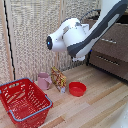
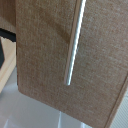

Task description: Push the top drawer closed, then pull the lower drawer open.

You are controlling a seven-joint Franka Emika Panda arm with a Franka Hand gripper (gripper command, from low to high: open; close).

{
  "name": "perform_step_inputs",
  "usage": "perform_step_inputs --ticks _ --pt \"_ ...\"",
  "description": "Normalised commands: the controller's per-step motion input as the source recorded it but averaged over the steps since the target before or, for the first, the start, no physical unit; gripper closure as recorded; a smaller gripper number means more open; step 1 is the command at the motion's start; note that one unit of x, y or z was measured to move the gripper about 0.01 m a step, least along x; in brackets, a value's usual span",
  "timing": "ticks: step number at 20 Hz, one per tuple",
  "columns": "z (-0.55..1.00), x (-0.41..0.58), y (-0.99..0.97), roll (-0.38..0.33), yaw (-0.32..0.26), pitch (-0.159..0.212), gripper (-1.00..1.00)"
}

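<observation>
From my console, the dark brown wooden cabinet point(image 1: 111, 47) stands at the exterior view's right, on the pale wood plank floor point(image 1: 95, 107). Its top drawer point(image 1: 114, 41), flat-fronted with a thin silver bar handle point(image 1: 111, 41), sits above the lower drawer point(image 1: 107, 61). The white-and-black arm point(image 1: 80, 35) reaches toward them. The wrist view fills with a brown drawer front point(image 2: 45, 55) and its silver bar point(image 2: 74, 42), very close; I cannot tell which drawer it is. The gripper fingers are out of sight, so I cannot tell whether they're spread or together. I judge the drawers stiff and fairly heavy: push flat on the front, pull by hooking the slippery bar mid-length. A red plastic basket point(image 1: 22, 102) sits at the floor's near corner.
</observation>
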Motion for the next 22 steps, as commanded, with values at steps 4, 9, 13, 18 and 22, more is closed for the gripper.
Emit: perform_step_inputs --ticks 4,9,13,18,22 --pt "0.01 0.052 -0.34 -0.020 0.084 -0.178 -1.00" --pt "0.12 0.103 -0.39 -0.077 0.099 -0.124 -1.00" --pt "0.16 0.099 -0.56 -0.068 0.128 -0.083 -1.00" --pt "0.15 0.017 -0.59 -0.075 0.135 -0.049 -1.00" --pt "0.06 0.000 -0.40 -0.112 0.123 0.003 1.00"
